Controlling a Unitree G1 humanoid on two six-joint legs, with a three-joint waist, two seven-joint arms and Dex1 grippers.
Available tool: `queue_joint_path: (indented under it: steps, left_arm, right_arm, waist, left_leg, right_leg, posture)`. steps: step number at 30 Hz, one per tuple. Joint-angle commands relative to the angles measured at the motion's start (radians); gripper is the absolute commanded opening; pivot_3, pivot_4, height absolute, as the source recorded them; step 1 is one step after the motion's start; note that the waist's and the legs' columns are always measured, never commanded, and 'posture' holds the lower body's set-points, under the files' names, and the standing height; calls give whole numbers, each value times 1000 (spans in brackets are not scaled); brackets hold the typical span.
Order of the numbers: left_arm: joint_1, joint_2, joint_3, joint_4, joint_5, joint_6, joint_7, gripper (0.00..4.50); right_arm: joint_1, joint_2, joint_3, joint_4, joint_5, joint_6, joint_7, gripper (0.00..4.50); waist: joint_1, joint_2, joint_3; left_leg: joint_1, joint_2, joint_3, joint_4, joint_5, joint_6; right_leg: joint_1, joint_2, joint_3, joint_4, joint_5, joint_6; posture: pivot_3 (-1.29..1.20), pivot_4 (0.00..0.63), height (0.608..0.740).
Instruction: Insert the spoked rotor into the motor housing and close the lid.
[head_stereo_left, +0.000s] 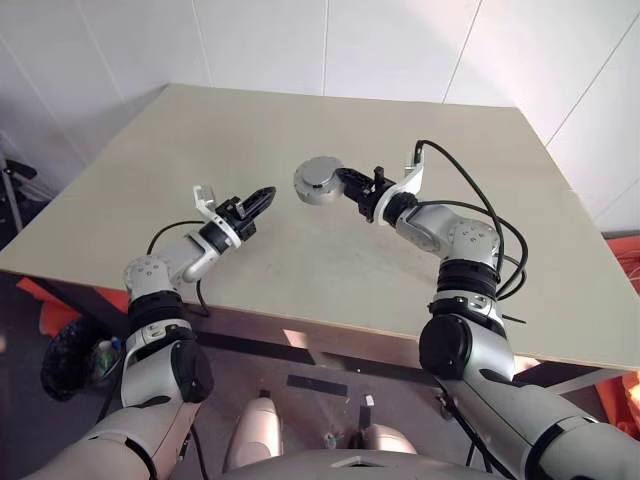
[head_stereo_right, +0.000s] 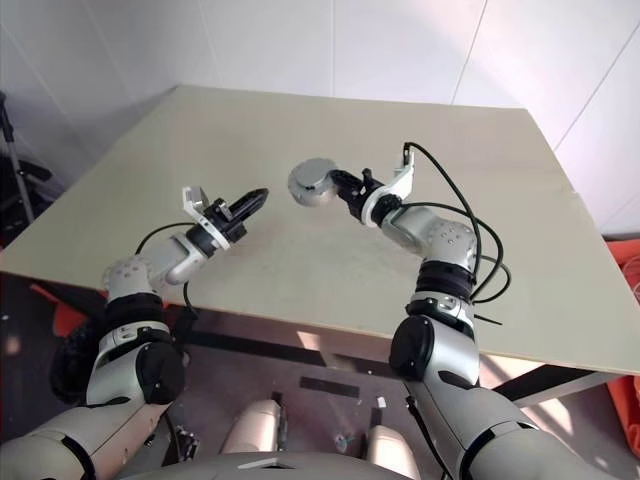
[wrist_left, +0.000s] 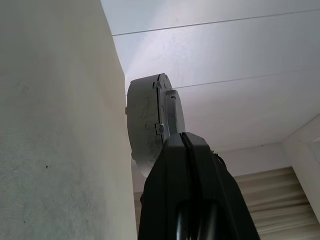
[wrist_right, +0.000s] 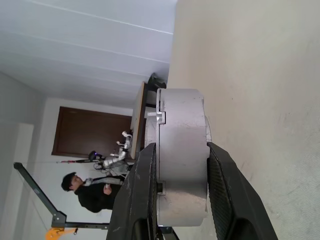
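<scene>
Surface (head_stereo_left: 330, 260) bare all round, free passage everywhere. Only obstacle: motor housing (head_stereo_left: 318, 181) held aloft between both arms.

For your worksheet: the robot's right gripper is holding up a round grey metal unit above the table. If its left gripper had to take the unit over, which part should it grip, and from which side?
Probably across the two flat faces of the motor housing, at the rim opposite the right gripper, coming in from the robot's left. The unit is a short puck held level, and the right fingers already occupy one side. The left gripper is shut and must open first.
</scene>
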Motion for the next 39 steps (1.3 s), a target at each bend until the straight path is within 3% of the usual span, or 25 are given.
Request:
queue_joint_path:
  steps: [1,14,18,23,29,39]
  left_arm:
    - [-6,-7,-36,-27,18,-36,-8,0]
    - [5,-4,-133,-35,105,-149,-54,0]
    - [15,-6,-161,-73,107,-146,-94,872]
    - [19,-12,-176,-95,109,-151,-100,2492]
    - [-17,-37,-81,-17,19,-118,-33,4373]
    - [-66,-43,-33,60,-81,-25,-56,4373]
  right_arm:
    - [-37,-4,1,-54,58,-10,20,1213]
    - [-24,-2,32,-68,41,-40,26,1213]
    - [-21,-5,43,-66,38,-50,25,1213]
    - [-23,-7,47,-62,43,-55,25,1213]
    - [-26,-3,40,-79,78,-22,26,1213]
    - [-28,12,28,-101,167,52,-28,1213]
  waist:
    - [0,0,0]
    - [-1,0,0]
    - [-1,0,0]
    - [-1,0,0]
    - [-1,0,0]
    - [-1,0,0]
  left_leg:
    - [0,0,0,0,0,0]
    - [0,0,0,2,0,0]
    - [0,0,0,2,0,0]
    - [-1,0,0,3,0,0]
    - [-1,0,0,5,0,0]
    - [-2,0,0,8,0,0]
  right_leg:
    - [0,0,0,0,0,0]
    - [0,0,0,1,0,1]
    - [0,0,0,1,0,1]
    - [0,0,0,1,0,1]
    - [0,0,0,2,0,1]
    - [1,-1,0,3,1,2]
  posture:
    - [0,0,740]
    - [0,0,740]
    - [0,0,740]
    - [0,0,740]
    - [0,0,740]
    - [0,0,740]
